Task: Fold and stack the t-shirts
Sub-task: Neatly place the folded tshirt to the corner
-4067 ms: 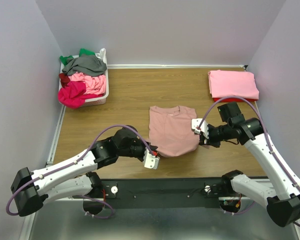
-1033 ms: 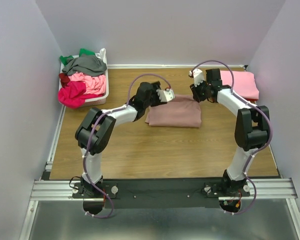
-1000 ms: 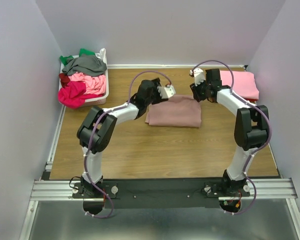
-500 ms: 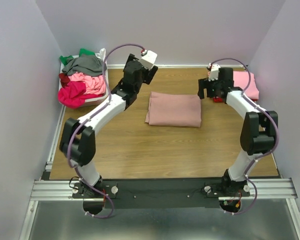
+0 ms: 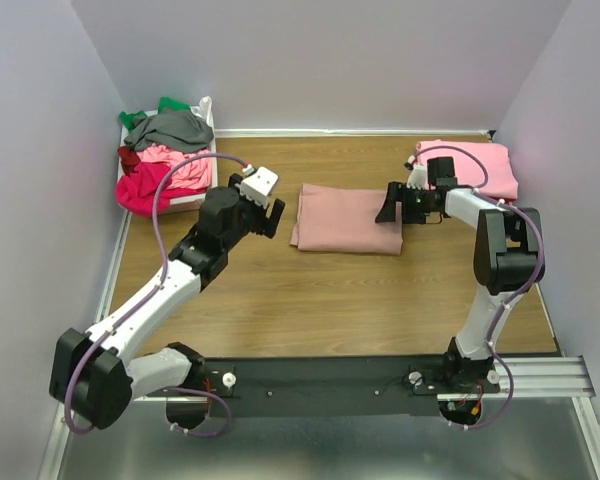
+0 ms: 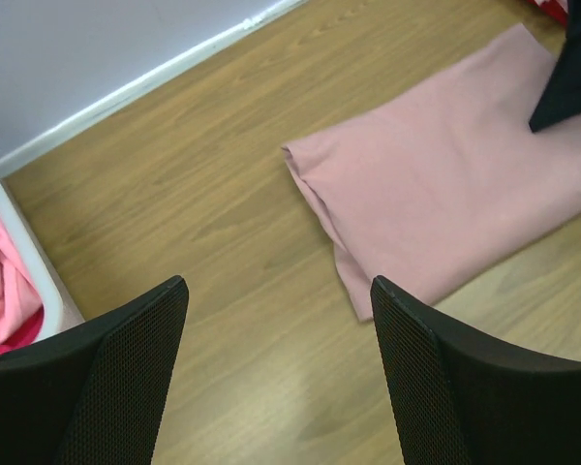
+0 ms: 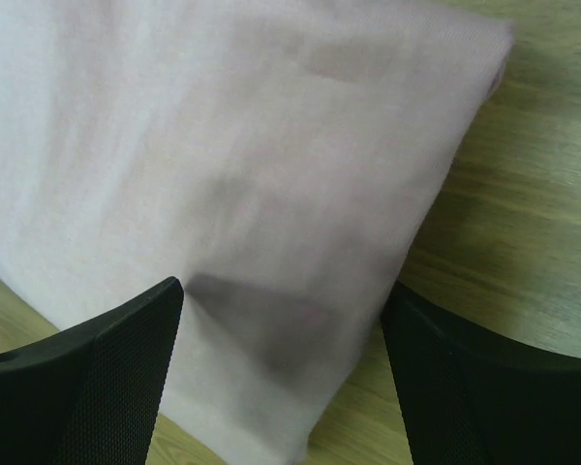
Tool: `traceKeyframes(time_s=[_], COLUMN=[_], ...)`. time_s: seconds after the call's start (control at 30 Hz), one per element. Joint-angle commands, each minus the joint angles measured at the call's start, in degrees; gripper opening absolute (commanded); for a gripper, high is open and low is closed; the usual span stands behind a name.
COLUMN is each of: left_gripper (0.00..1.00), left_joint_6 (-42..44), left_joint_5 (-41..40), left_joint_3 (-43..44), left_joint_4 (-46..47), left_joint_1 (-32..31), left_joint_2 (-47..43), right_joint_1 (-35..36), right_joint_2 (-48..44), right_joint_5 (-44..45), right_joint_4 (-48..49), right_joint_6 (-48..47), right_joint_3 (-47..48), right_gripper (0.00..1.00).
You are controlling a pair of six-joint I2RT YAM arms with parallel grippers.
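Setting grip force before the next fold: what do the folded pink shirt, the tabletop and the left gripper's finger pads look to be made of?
Folded pink shirt: soft matte knit, likely cotton jersey; it lies limp with rounded fold edges.
Tabletop: wood-grain surface with a slight sheen, possibly laminate rather than solid wood.
Left finger pads: black with a fine dotted texture, probably rubber or plastic.

Dusty-pink tee: we see it folded into a rectangle, lying flat on the table between the two arms.
Left gripper: we find it just left of that tee and apart from it, fingers spread.
Right gripper: at the tee's right edge; we cannot tell whether it touches.
Basket: far left, heaped with loose tees in grey, green, pink and red.
Bright pink tee: folded, in the far right corner.
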Motion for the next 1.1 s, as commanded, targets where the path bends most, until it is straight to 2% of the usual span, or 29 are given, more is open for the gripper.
traceKeyframes(time_s=[0.0,0.13,0.2,0.43,0.47,0.5,0.57,0.6,0.63,0.73,0.83,1.07], left_gripper=[0.83,0.83,0.83,0.83,0.83,0.83,0.83,0.83,0.83,0.83,0.83,0.83], left_joint_6=[-1.06,-0.97,-1.23,-0.62,-0.53,-0.36,0.0,0.0,0.08,0.0,0.0,0.35], left_joint_5=[4.33,4.25,4.34,4.6,4.69,4.87,4.87,4.96,5.13,6.01,6.8,6.98], left_joint_3=[-4.0,-5.33,-5.6,-6.57,-6.74,-6.92,-6.92,-6.83,-6.83,-6.74,-6.74,-7.0], left_joint_4=[0.07,-0.28,-0.02,1.3,1.47,1.56,1.74,1.74,1.74,1.65,1.65,1.74], left_joint_1=[-0.19,-0.28,-0.36,-0.45,-0.36,-0.45,-0.45,-0.45,-0.45,-0.45,-0.54,-0.71], left_joint_2=[-5.34,-8.07,-9.04,-10.62,-10.54,-10.54,-10.19,-9.92,-9.57,-9.31,-9.39,-10.71], right_joint_1=[-0.24,-0.24,-0.24,-0.24,-0.24,-0.24,-0.24,-0.24,-0.32,-0.33,-0.33,-0.24], right_joint_2=[2.02,2.99,4.91,13.35,14.14,14.67,15.03,14.77,14.25,11.43,8.97,4.75], right_joint_5=[-1.46,-4.36,-5.94,-11.48,-12.27,-13.58,-14.3,-14.3,-14.21,-12.2,-7.28,13.54], right_joint_4=[-2.36,-2.27,-2.27,-2.54,-2.62,-2.8,-3.06,-3.41,-3.5,-5.34,-10.0,-15.72], right_joint_6=[2.76,2.93,3.72,7.24,7.41,7.5,6.98,6.19,5.57,2.76,-1.36,-11.03], right_joint_3=[-1.02,-2.69,-2.35,4.42,5.21,5.74,6.8,6.89,7.23,8.37,14.24,22.26], right_gripper=[0.87,0.84,0.79,0.54,0.5,0.38,0.2,0.06,0.01,0.0,0.0,0.0])
